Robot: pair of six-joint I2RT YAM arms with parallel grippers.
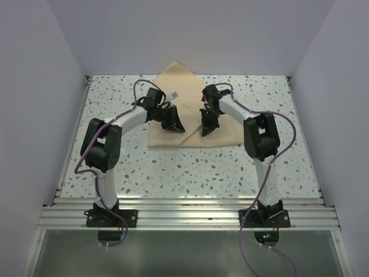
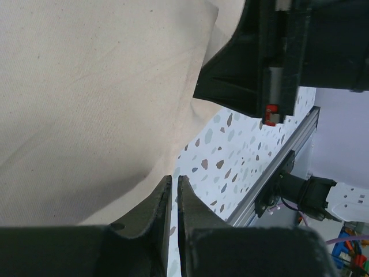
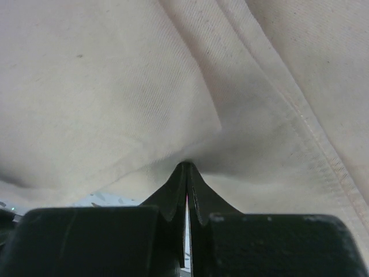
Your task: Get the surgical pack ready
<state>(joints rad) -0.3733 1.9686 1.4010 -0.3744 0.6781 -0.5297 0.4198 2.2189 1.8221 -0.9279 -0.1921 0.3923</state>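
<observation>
Top external view: the speckled table (image 1: 230,173) carries the fabric sheet (image 1: 187,86), which lies beneath and beyond both grippers. Its far corner points away from them. Its near edge sits just on the base side of the fingertips. The sheet is partly folded, with a diagonal crease running between the two grippers and layered hems visible in the right wrist view. It is not yet a closed wrap. No steel instruments or gauze squares are visible on or beside the cloth, so it cannot be told whether loading is still to come or the contents are already covered. The right gripper (image 1: 207,126) is closed on a fold of the sheet, and the cloth puckers into its fingertips. The left gripper (image 1: 172,124) stands at a narrow slit above the sheet's edge, with its fingertips clear of the cloth. No cloth is pinched there. Judged status: folding is in progress, and the remaining folds and final squaring are still outstanding.
</observation>
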